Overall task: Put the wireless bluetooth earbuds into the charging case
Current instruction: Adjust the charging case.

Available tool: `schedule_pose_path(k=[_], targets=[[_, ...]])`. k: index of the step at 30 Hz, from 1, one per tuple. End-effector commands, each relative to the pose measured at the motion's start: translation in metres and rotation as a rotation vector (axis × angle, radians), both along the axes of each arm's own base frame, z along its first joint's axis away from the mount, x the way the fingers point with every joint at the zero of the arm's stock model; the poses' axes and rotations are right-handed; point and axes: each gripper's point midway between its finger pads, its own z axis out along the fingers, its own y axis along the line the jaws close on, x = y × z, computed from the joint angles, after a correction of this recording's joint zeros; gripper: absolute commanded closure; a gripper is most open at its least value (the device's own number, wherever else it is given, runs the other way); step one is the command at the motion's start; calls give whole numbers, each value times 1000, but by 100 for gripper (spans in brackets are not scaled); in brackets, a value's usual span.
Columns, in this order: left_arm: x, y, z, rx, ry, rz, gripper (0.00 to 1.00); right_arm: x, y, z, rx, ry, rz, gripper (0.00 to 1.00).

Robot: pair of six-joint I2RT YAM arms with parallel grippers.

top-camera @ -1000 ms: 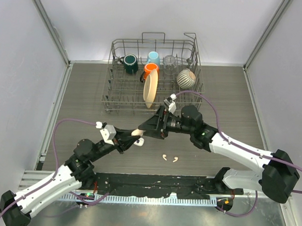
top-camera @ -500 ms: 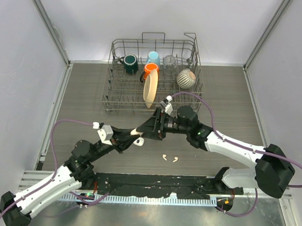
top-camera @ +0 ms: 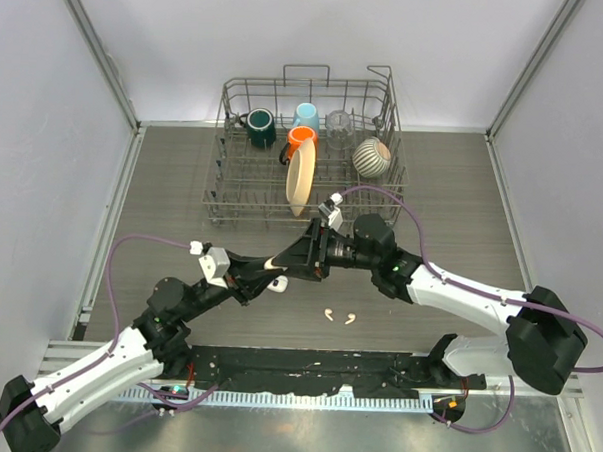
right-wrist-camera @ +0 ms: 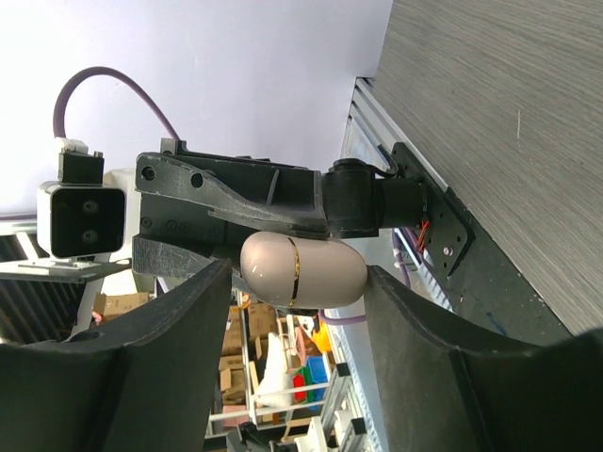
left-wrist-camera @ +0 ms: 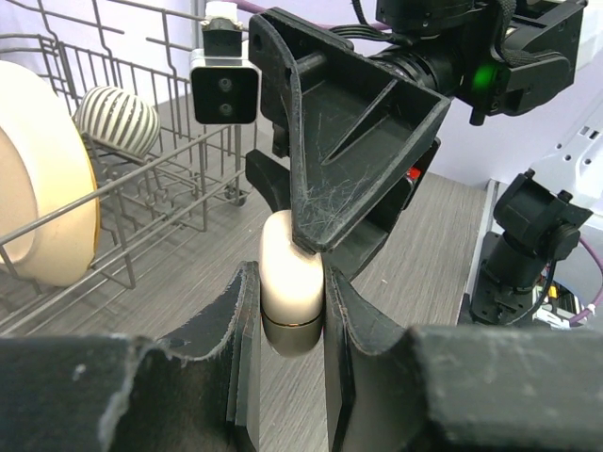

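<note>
The white charging case (left-wrist-camera: 290, 282) with a gold seam is closed and held above the table. My left gripper (left-wrist-camera: 290, 311) is shut on its lower half. My right gripper (right-wrist-camera: 300, 282) faces it from the other side. Its jaws straddle the case (right-wrist-camera: 301, 268) end to end. One finger touches the case and a thin gap shows at the other. In the top view the two grippers meet at the case (top-camera: 277, 281), near the table's middle. Two wireless bluetooth earbuds (top-camera: 328, 313) (top-camera: 350, 317) lie loose on the table, just in front of the grippers.
A wire dish rack (top-camera: 223, 198) stands at the back. It holds a dark green mug (top-camera: 260, 127), an orange mug (top-camera: 301, 138), a cream plate (top-camera: 300, 179) and a striped bowl (top-camera: 372, 157). Grey walls close in the left and right sides.
My right gripper has barely moved at the case and its jaws have narrowed around it. The left gripper has kept its hold and shifted only slightly.
</note>
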Motion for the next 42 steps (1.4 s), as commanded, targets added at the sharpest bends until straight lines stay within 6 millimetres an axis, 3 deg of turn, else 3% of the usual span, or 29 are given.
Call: schedule_pose_path(k=[1, 5, 10, 20, 23, 29, 30, 32, 33, 35, 36, 42], targets=[[-8, -3, 20, -49, -49, -43, 100, -4, 4, 18, 60, -49, 24, 34], [-10, -1, 22, -53, -55, -43, 100, -1, 5, 18, 58, -51, 15, 32], [-11, -1, 20, -50, -51, -46, 100, -1, 5, 18, 61, -51, 7, 41], [-13, -3, 20, -44, -50, -65, 100, 0, 5, 18, 63, -46, -1, 35], [-13, -3, 20, -46, -50, -62, 100, 1, 5, 17, 66, -45, -2, 45], [-9, -3, 19, -48, -41, -50, 100, 0, 5, 18, 76, -40, -2, 74], [-7, -2, 19, -51, -38, -38, 99, -1, 4, 19, 79, -40, 1, 82], [-5, -1, 17, -58, -30, -25, 70, -1, 5, 21, 92, -35, 2, 90], [-5, 0, 22, -80, -50, -18, 50, 0, 5, 20, 94, -26, -1, 97], [-6, 2, 17, -100, -64, -16, 41, 0, 6, 22, 109, -21, 1, 99], [-8, 4, 26, -138, -94, -14, 37, 0, 6, 23, 116, -3, -1, 99], [-10, 12, 25, -171, -155, 7, 36, -1, 6, 32, 171, 41, -5, 99]])
